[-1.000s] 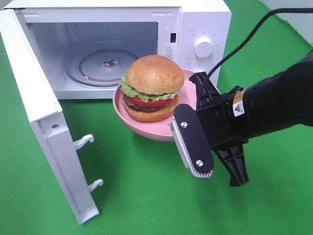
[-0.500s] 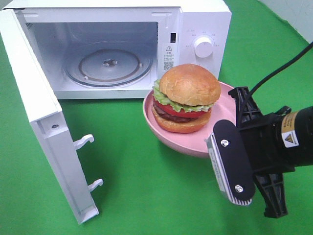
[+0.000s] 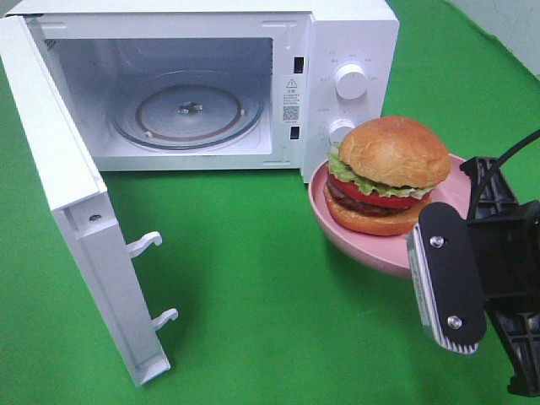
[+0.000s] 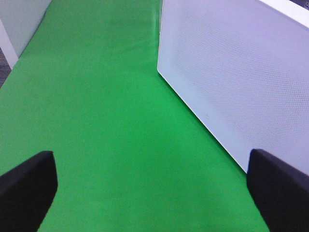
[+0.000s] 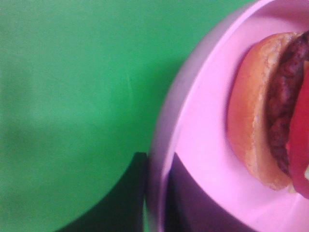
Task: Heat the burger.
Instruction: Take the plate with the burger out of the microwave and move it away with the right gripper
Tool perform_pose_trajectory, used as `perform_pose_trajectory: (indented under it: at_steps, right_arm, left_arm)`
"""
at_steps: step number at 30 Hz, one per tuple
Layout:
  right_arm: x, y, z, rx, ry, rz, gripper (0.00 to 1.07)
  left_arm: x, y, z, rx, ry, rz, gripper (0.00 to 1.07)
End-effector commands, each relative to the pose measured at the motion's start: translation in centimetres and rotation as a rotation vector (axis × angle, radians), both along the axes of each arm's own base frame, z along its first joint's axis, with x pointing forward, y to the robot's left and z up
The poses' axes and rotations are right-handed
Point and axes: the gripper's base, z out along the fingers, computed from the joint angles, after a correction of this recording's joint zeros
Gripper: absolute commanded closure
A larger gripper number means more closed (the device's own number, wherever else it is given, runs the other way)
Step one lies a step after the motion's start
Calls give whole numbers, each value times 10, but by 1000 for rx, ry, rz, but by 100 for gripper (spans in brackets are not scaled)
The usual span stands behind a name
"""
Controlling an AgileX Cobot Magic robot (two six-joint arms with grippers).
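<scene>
The burger [image 3: 388, 173], with a golden domed bun, lettuce, tomato and a dark patty, sits on a pink plate [image 3: 371, 253] held off the green table, in front of the microwave's control panel. My right gripper [image 3: 460, 224] is shut on the plate's right rim. The right wrist view shows that gripper [image 5: 155, 193] pinching the plate [image 5: 203, 121], with the burger [image 5: 270, 116] close by. My left gripper [image 4: 154, 188] does not show in the exterior view. Its wrist view has the dark fingertips wide apart over bare green cloth, open and holding nothing.
The white microwave [image 3: 337, 51] stands at the back with its door [image 3: 76, 219] swung fully open to the left. Its glass turntable [image 3: 187, 114] has nothing on it. A white perforated panel [image 4: 236, 72] lies close beside the left gripper.
My right gripper has carried the plate and burger to the right and toward the table's front, from the microwave's opening to the control panel side. The left gripper stays open.
</scene>
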Motion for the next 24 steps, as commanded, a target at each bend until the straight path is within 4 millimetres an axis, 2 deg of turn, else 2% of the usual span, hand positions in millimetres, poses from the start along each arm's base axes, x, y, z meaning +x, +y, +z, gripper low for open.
perform_pose_trajectory:
  at_steps: [1, 8, 13, 17, 24]
  right_arm:
    - [2, -5, 11, 33, -58, -85, 107]
    - [1, -12, 10, 73, -21, -273, 107]
    - [1, -14, 10, 78, -11, -340, 107]
    - [2, -23, 9, 37, -30, -459, 107]
    - [7, -30, 13, 75, -111, -635, 107]
  left_arm:
    - [0, 0, -1, -1, -6, 7, 6]
    - [0, 0, -1, -1, -6, 7, 6]
    - [0, 0, -1, -1, -6, 7, 6]
    - [0, 0, -1, -1, -6, 7, 6]
    - [0, 0, -1, -1, -6, 7, 6]
